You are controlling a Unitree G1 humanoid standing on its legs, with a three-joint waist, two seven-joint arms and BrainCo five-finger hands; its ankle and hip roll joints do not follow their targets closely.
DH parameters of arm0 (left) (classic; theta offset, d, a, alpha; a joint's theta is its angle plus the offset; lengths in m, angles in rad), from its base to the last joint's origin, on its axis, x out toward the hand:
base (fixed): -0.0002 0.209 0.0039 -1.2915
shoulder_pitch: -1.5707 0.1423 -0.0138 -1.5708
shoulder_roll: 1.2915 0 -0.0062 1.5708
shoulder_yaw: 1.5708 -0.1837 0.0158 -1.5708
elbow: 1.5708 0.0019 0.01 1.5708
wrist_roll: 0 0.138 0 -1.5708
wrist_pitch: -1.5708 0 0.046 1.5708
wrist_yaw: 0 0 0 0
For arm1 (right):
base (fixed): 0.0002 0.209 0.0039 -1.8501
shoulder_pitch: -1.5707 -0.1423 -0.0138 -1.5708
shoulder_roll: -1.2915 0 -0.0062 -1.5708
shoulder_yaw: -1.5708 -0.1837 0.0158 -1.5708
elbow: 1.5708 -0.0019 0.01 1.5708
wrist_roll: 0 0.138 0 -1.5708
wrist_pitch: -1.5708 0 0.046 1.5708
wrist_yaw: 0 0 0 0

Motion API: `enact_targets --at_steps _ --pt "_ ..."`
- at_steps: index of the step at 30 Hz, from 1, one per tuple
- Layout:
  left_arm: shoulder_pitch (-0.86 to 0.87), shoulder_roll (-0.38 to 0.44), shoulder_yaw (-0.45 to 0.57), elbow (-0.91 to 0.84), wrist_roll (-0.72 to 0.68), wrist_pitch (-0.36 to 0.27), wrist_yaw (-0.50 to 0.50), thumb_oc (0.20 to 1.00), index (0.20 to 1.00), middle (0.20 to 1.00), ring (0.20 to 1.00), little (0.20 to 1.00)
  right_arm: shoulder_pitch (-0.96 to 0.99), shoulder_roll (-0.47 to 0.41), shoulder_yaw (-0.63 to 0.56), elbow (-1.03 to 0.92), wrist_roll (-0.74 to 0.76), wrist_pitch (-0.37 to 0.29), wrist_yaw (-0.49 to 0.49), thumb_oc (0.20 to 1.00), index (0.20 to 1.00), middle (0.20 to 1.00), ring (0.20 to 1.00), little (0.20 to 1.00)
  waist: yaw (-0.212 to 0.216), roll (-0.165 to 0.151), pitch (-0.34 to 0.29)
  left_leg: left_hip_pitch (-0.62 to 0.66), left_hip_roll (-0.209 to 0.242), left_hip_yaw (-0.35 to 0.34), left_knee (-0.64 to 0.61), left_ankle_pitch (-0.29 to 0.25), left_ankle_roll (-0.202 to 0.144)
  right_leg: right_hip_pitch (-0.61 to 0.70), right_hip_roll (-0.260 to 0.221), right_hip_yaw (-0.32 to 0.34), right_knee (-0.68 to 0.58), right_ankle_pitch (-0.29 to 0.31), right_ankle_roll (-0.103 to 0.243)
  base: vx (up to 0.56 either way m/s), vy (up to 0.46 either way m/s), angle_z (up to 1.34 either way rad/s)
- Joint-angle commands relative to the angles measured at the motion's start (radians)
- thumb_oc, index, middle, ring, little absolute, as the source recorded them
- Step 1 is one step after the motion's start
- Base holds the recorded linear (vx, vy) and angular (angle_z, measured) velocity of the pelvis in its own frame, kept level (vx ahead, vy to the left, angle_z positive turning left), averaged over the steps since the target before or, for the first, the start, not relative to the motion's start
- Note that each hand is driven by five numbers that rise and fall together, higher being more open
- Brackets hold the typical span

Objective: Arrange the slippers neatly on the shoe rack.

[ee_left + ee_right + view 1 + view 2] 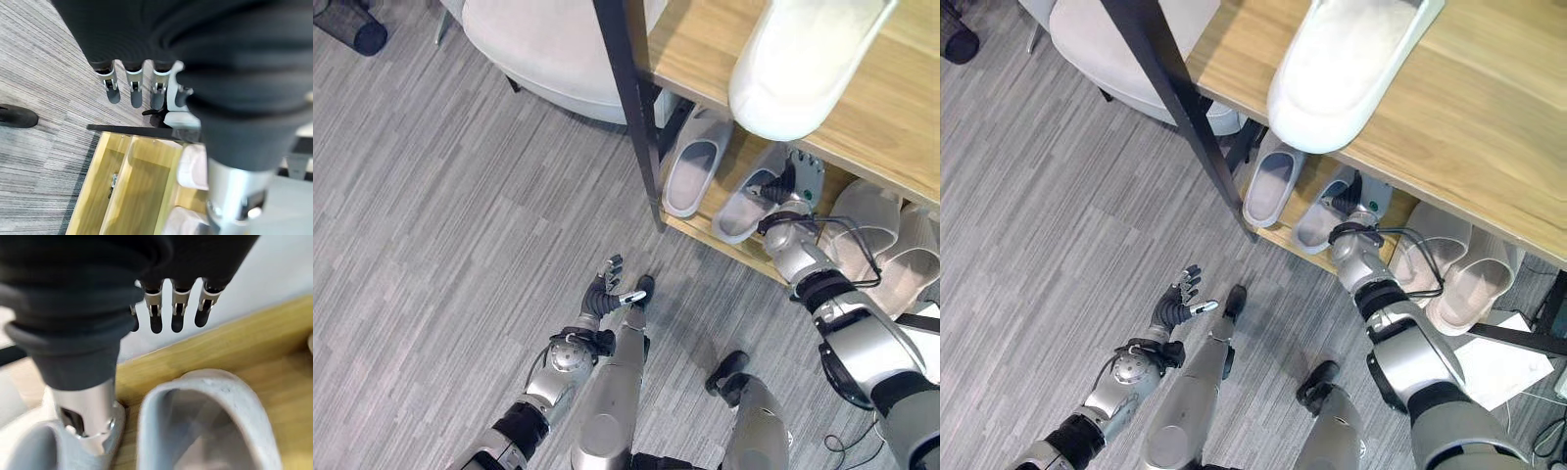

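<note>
Rack first: the shoe rack (pixel 705 59) has a wooden top shelf carrying one white slipper (pixel 803 59), and a lower shelf (pixel 1278 233) where a grey pair sits side by side, the left grey slipper (pixel 697 162) and the right grey slipper (pixel 747 203). Further along my right side I see a beige pair (pixel 1454 266), also resting on the lower shelf.

My right hand (pixel 800 181) is reaching in over the lower shelf at the right grey slipper; from its wrist camera the fingers (pixel 177 316) are straight and spread above the wood, gripping nothing. My left hand (pixel 605 290) hangs low over the grey floor (pixel 440 245), well clear of the rack, fingers loose and empty.

I judge this the squaring-up step for the grey pair. Next I'd want a light nudge to bring the right slipper parallel with its mate, without shoving it off the front edge.
</note>
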Motion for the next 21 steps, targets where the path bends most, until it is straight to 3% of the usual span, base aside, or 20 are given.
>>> enact_targets --at_steps 1,6,10,21 --pt "-0.024 -0.029 0.013 -0.008 -0.008 -0.018 0.015 1.000 1.000 1.000 1.000 1.000 0.096 0.040 -0.089 -0.176 0.091 -0.095 -0.070 1.000 1.000 1.000 1.000 1.000 -0.016 -0.026 -0.016 0.115 -0.041 0.013 0.033 -0.249 0.047 0.061 0.089 0.027 -0.117 -0.048 -0.069 -0.01 0.009 -0.09" --pt "-0.003 -0.032 0.020 -0.014 0.002 -0.009 0.022 1.000 1.000 1.000 1.000 1.000 0.251 0.117 -0.162 -0.270 0.220 -0.163 -0.064 1.000 1.000 1.000 1.000 1.000 -0.040 -0.023 -0.022 0.127 -0.041 0.022 0.016 -0.241 0.049 0.069 0.095 0.034 -0.138 -0.038 -0.066 -0.01 0.006 -0.15" --pt "0.015 -0.030 0.020 -0.017 -0.004 -0.005 0.023 1.000 1.000 1.000 1.000 1.000 0.273 0.135 -0.177 -0.240 0.277 -0.175 -0.056 1.000 1.000 1.000 1.000 1.000 -0.042 -0.015 -0.013 0.125 -0.042 0.026 0.019 -0.242 0.049 0.066 0.094 0.042 -0.137 -0.038 -0.065 -0.01 0.003 -0.04" --pt "0.016 -0.011 -0.003 -0.008 -0.011 -0.001 0.007 1.000 1.000 1.000 1.000 1.000 0.148 0.142 -0.210 -0.038 0.501 -0.240 -0.004 1.000 1.000 1.000 1.000 1.000 -0.011 -0.001 0.008 0.095 -0.051 0.019 0.028 -0.243 0.052 0.052 0.087 0.022 -0.131 -0.036 -0.061 0.01 0.000 0.01"
